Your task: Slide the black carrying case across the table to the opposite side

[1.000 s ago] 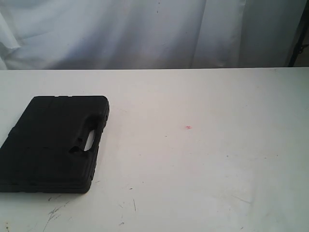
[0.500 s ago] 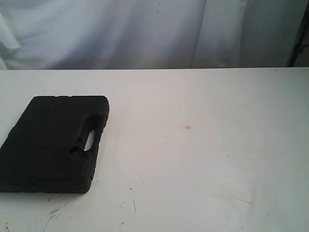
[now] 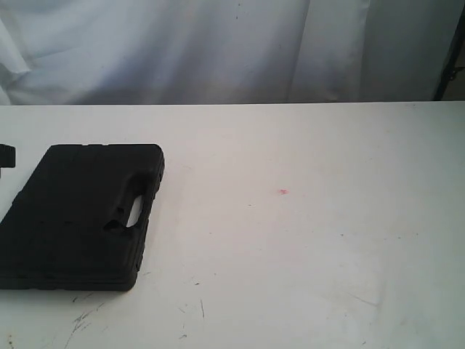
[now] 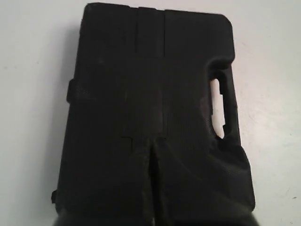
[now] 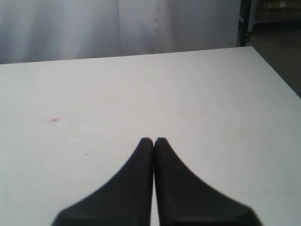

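Both fingers of the left gripper (image 4: 149,145) are pressed together with only a thin seam between them and nothing held. They are black against black, so their outline is hard to follow. In the left wrist view they lie over the lid of the case (image 4: 155,108), with the tips about halfway along it. They do not touch the lid. The handle slot (image 4: 217,109) is off to one side of the fingertips, along the case's long edge.

The right gripper (image 5: 154,140) is also clenched tip to tip and empty, above bare table (image 5: 211,103) and well apart from the case.

In the exterior view the case (image 3: 80,218) lies flat on the left part of the table (image 3: 305,269), running off the picture's left edge. Its handle slot (image 3: 135,211) faces the table's middle. Faint scuff marks (image 3: 83,320) show on the near tabletop just in front of the case. A small dark piece (image 3: 4,155) shows at the left edge beside the case's far corner; what it is cannot be made out. Farther out, near the table's middle, is a tiny red spot (image 3: 282,192). A white curtain (image 3: 218,51) hangs behind the far edge.
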Motion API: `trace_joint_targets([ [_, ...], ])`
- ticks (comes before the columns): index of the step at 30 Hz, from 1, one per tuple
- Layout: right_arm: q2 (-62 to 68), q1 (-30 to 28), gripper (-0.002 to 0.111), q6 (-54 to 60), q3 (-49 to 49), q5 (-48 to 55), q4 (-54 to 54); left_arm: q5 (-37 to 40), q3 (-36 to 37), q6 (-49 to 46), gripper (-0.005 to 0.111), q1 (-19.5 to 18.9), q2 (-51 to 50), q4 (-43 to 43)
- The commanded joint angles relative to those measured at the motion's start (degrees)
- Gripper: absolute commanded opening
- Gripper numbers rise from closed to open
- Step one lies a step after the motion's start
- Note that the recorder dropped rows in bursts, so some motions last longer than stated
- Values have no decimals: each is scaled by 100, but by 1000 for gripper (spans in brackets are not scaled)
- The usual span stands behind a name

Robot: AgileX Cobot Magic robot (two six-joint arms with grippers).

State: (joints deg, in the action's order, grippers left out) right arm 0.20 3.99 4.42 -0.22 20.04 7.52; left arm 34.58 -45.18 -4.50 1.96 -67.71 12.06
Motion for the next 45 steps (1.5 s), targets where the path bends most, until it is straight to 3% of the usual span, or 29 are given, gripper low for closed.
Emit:
trace_joint_targets([
  [1,-20,6,0,-6,22,-16,-57,-359,-49,-1340,0,33,-57,947],
  [3,-20,6,0,-6,22,-16,-57,-562,-49,-1940,0,33,-57,1538],
  [6,-20,6,0,-6,22,-16,-57,-241,-267,-2624,0,33,-97,1990],
  [12,-20,6,0,-6,22,-16,-57,928,-1458,-1746,0,33,-597,2000],
  [19,-20,6,0,-6,22,-16,-57,1443,-2431,-897,0,73,-1242,1984],
  [36,-20,6,0,-6,22,-16,-57,1974,-3767,2468,0,2089,-3351,-979],
  [42,-20,6,0,-6,22,-16,-57,2013,-4081,3034,3,2389,-4077,-1436],
  [45,-20,6,0,-6,22,-16,-57,2580,-4419,3258,5,2432,-4553,-1602],
])
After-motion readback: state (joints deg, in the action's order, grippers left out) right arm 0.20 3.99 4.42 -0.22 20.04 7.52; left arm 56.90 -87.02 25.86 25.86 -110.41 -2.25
